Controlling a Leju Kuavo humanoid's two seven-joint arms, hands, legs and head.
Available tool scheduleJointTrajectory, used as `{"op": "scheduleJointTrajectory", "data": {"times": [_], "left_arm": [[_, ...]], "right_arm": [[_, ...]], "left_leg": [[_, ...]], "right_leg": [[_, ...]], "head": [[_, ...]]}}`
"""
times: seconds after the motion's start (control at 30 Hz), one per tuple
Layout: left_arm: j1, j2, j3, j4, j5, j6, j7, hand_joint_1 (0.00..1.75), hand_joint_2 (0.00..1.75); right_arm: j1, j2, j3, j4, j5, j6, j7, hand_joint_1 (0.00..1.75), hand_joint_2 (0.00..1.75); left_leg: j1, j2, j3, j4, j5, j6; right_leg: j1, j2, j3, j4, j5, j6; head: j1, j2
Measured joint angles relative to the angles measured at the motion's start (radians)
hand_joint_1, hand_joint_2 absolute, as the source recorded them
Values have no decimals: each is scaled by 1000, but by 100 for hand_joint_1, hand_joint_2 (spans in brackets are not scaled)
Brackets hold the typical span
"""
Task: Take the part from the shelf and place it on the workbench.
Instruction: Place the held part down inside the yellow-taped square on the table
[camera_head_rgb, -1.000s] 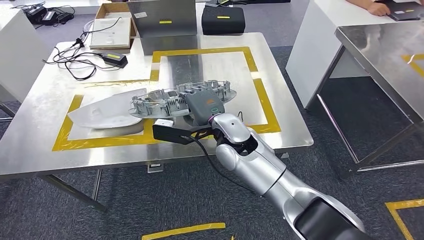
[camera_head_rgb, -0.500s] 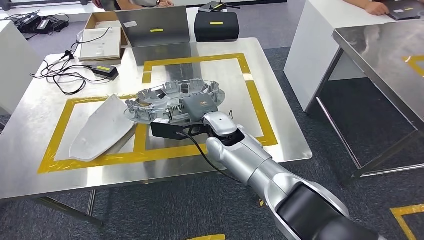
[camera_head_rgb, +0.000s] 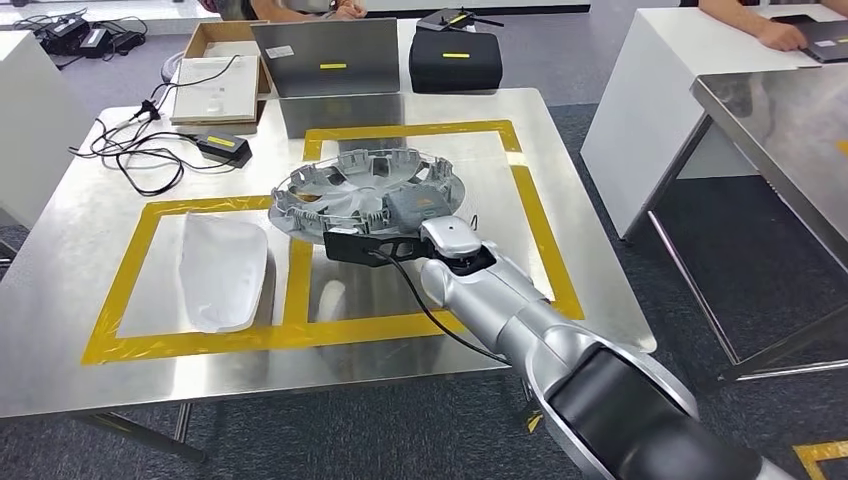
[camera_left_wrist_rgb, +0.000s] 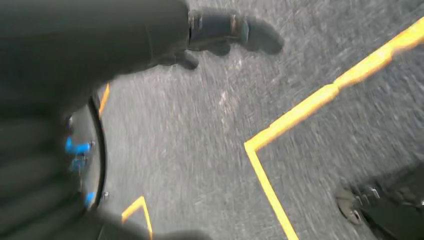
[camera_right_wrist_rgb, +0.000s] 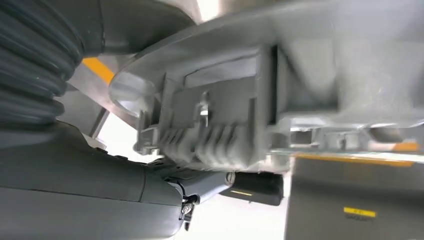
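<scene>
Over the stainless-steel workbench with yellow tape rectangles (camera_head_rgb: 100, 290), the robot's right hand (camera_head_rgb: 415, 207) grips the round grey plastic part w/ ribbed, clipped rim (camera_head_rgb: 368, 187) at its near edge. Fingers are closed on the rim; right wrist view shows the thumb (camera_right_wrist_rgb: 100, 195) under the part's ribbed clip section (camera_right_wrist_rgb: 220, 135), other fingers hidden behind it. Part sits tilted, near rim higher, over the right-hand tape rectangle, partly crossing the tape strip between the two rectangles. Can't tell if its underside touches the metal.

Left hand (camera_left_wrist_rgb: 220, 35) hangs over grey carpet w/ yellow floor tape (camera_left_wrist_rgb: 305, 107); dark fingers lie extended and close together, holding nothing.

Left tape rectangle holds a pale grey curved panel (camera_head_rgb: 222, 268), lying flat, just beside the part. Far-left corner: black power adapter w/ yellow label (camera_head_rgb: 224, 148) and tangled black cable (camera_head_rgb: 120, 150). Far edge: cardboard box w/ white sheet (camera_head_rgb: 212, 70), upright grey metal plate (camera_head_rgb: 325, 58), black case (camera_head_rgb: 455, 60). A person's hands rest at the white table, upper right (camera_head_rgb: 775, 35).
</scene>
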Motion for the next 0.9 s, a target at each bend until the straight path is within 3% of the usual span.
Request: {"op": "scheduleJointTrajectory", "data": {"times": [0.1,0.23,0.6,0.77,0.83,0.9], "left_arm": [[-5,-1,-12,0,-17,16,8,0,175],[-7,-1,-19,0,-10,28,-2,0,0],[-3,0,-18,1,14,23,19,0,0],[2,0,-18,1,16,22,16,0,0],[3,-2,-18,2,17,23,15,0,0],[6,-1,-18,2,17,23,14,0,0]], "right_arm": [[-6,-4,-7,17,0,-3,0,0,0],[-7,-10,-19,28,-3,-8,-10,0,0],[10,-29,-61,-34,-44,-84,-113,0,0],[41,-55,-106,-169,-81,-117,-165,0,0],[53,-70,-121,-232,-86,-126,-172,0,0],[69,-86,-133,-292,-95,-123,-180,0,0]], "left_leg": [[-2,-1,4,-2,-6,-12],[-4,4,18,-19,-7,-7],[-4,7,25,-34,-7,-22],[-4,9,31,-42,7,-6],[5,14,40,-66,25,-2],[11,18,39,-71,32,1]], "right_leg": [[4,1,19,-53,29,-7],[3,8,24,-60,33,-11],[5,9,25,-59,31,-20],[0,10,32,-69,40,-6],[1,11,17,-33,6,5],[-7,9,-32,90,-67,19]], "head": [[2,0],[2,0],[2,0],[2,0],[5,0],[9,0]]}}
